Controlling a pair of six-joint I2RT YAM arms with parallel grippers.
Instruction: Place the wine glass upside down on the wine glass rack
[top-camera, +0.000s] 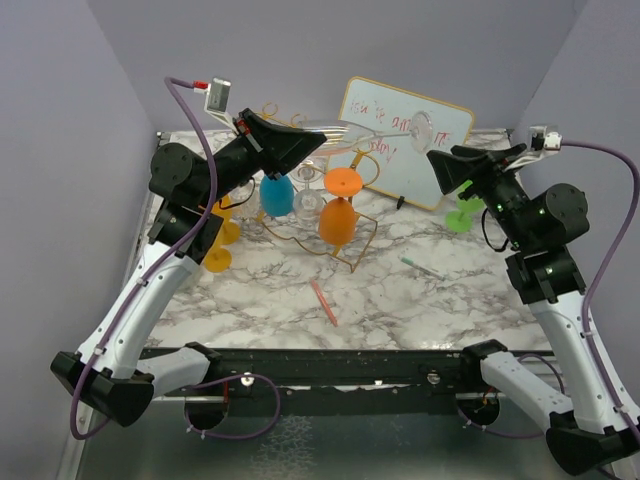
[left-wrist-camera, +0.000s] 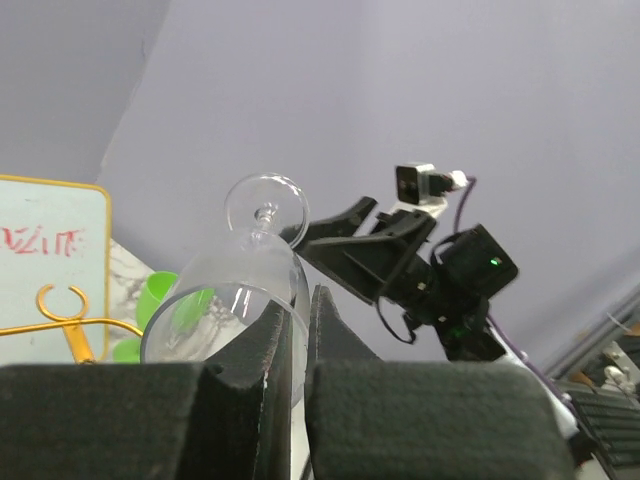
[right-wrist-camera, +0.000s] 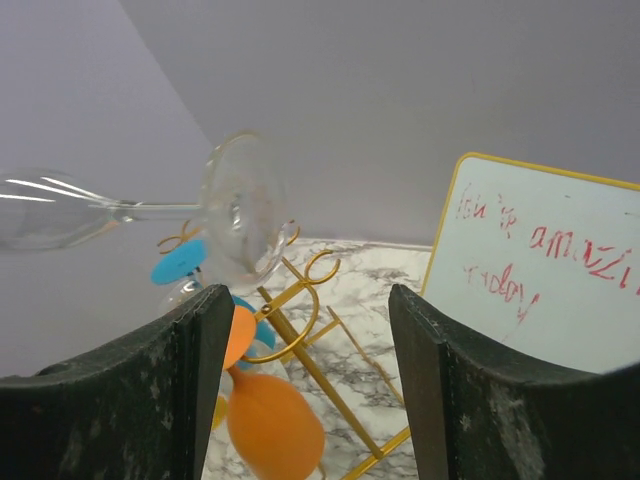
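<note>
The clear wine glass (left-wrist-camera: 235, 285) lies on its side in the air, its long axis roughly level and running across the scene. The open mouth of the bowl faces the left arm, and the stem and round foot point toward the right arm. It hangs above the far part of the marbled table (top-camera: 400, 300), over the top of the gold wire wine glass rack (top-camera: 354, 266). Its foot shows in front of the yellow-framed whiteboard with red writing (top-camera: 395, 150). The left gripper (left-wrist-camera: 298, 350) is clamped on the bowl at its rim, with the glass wall pinched between the two dark fingers. The right gripper (right-wrist-camera: 310, 390) stands with its jaws wide apart and nothing between them. The foot of the glass sits just above and beyond its left-hand finger, and whether they touch cannot be told. On the rack below, a blue glass (top-camera: 277, 195) and an orange glass (top-camera: 338, 220) hang upside down.
</note>
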